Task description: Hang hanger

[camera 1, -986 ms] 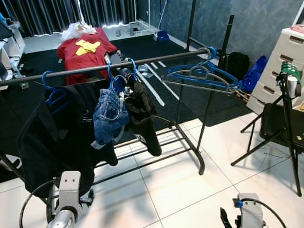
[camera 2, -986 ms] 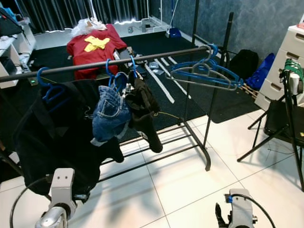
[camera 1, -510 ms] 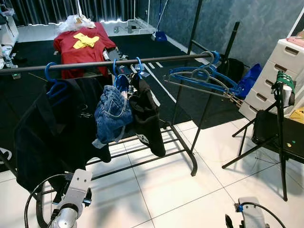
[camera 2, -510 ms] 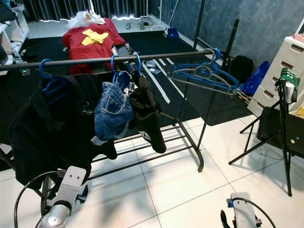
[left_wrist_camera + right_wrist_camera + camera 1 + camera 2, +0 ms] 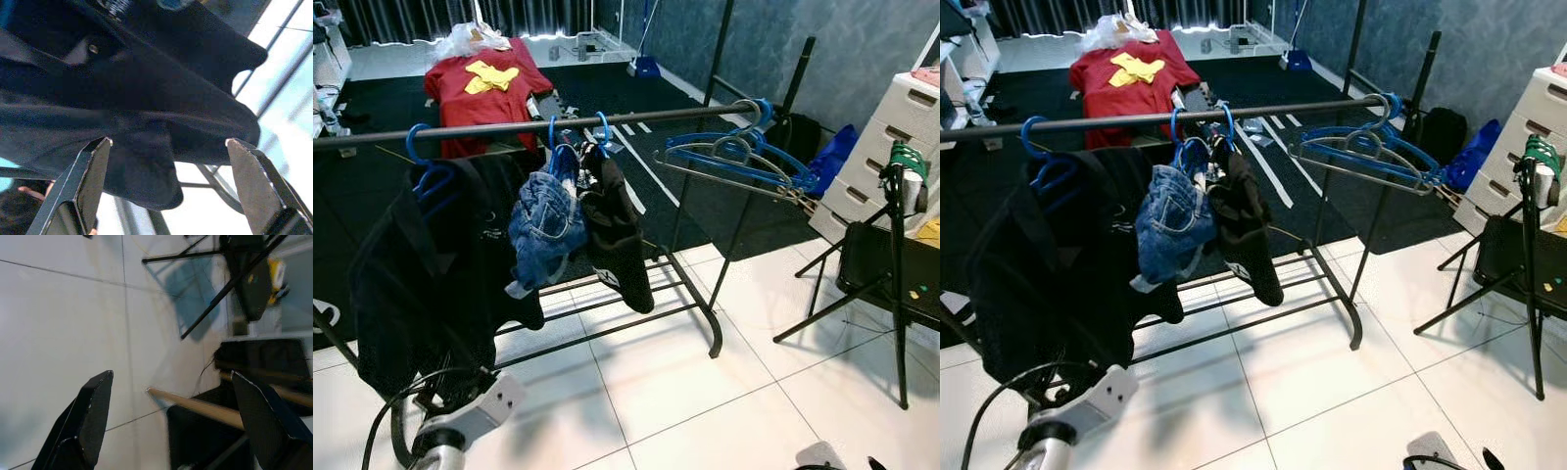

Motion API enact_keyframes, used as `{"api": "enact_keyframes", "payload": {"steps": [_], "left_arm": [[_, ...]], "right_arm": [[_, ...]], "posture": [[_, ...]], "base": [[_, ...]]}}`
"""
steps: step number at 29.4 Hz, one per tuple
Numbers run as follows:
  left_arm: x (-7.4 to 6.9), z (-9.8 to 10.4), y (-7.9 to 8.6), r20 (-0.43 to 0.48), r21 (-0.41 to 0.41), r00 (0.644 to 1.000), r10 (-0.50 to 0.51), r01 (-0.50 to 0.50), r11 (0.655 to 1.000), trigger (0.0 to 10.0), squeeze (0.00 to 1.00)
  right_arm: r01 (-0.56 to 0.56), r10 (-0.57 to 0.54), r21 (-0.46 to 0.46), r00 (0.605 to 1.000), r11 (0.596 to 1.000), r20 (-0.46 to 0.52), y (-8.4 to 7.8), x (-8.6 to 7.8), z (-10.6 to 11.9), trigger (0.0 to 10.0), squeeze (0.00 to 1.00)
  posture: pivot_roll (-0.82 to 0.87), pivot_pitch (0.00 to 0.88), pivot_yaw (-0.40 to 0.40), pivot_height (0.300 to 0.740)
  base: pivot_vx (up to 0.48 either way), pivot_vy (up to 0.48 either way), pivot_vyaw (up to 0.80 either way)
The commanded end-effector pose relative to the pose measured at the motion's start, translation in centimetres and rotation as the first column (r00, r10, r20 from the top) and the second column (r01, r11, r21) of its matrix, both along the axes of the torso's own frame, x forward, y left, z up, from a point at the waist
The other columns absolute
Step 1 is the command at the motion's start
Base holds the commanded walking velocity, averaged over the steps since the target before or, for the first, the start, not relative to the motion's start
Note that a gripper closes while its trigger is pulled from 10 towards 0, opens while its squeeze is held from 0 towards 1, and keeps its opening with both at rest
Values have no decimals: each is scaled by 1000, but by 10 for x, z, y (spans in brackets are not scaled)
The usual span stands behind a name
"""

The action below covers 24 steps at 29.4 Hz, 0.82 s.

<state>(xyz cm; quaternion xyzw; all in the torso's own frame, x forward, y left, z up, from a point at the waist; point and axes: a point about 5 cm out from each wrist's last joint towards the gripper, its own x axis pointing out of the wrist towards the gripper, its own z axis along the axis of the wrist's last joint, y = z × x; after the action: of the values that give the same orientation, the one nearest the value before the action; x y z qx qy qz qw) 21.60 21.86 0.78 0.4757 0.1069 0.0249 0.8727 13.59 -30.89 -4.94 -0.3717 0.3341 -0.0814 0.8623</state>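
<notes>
A black clothes rail (image 5: 636, 117) spans the rack in front of me. At its right end hangs a bunch of empty blue hangers (image 5: 734, 157) with a grey one among them. Further left, blue hangers carry a black jacket (image 5: 431, 264), bunched jeans (image 5: 546, 227) and a black garment (image 5: 617, 240). My left gripper (image 5: 168, 142) is open, low by the rack's left side, with the black jacket (image 5: 146, 107) close in front of its fingers. My right gripper (image 5: 172, 374) is open over the white tiles (image 5: 63, 323), holding nothing.
A folding stand and black chair (image 5: 891, 264) stand at the right, beside white drawers (image 5: 891, 147). A blue bag (image 5: 830, 157) lies by the wall. A red shirt (image 5: 484, 83) lies on the black mat beyond the rack. White tile floor (image 5: 705, 392) spreads in front.
The camera has shifted a little. Both arms have sunk lower in the eye views; the left wrist has tilted over and the right wrist has almost dropped past the bottom edge.
</notes>
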Motion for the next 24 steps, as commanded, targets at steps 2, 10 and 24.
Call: {"api": "enact_keyframes", "payload": {"steps": [2,10,24], "left_arm": [[-4,-9,-2,-119,-252,993,23,-52,966,10000,0],[1,1,-1,-143,-771,976,162,-212,600,10000,0],[7,-48,-44,-354,-735,934,56,-314,600,10000,0]], "right_arm": [[164,-164,254,986,953,-21,2,-4,-8,10000,0],[260,-312,498,950,827,22,6,4,-7,10000,0],[170,-223,607,975,776,13,57,54,-9,10000,0]], "posture": [[3,69,-64,740],[10,58,-54,740],[56,0,-68,740]], "base": [[0,0,0],[0,0,0],[0,0,0]]}}
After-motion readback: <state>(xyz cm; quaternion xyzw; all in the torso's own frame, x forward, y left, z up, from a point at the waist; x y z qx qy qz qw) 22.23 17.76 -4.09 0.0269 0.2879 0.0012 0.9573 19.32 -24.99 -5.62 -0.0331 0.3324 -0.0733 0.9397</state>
